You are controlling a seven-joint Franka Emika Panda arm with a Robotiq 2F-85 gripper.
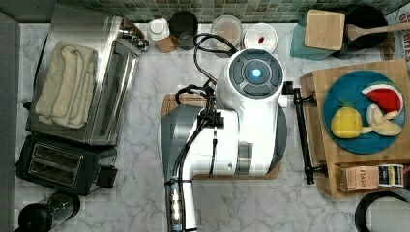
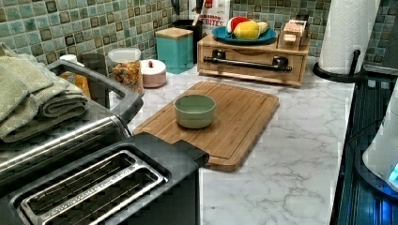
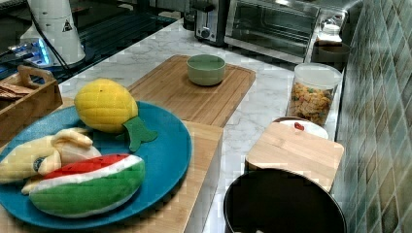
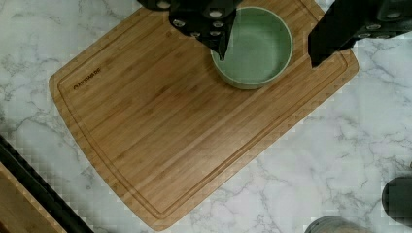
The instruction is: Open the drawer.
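Black claw is hanging part open and empty over the bamboo cutting board, bamboo-wood drawer looking shut (black bar handle untouched), everything remaining.

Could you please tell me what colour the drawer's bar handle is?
Black. The handle on the drawer shows best in the left view.
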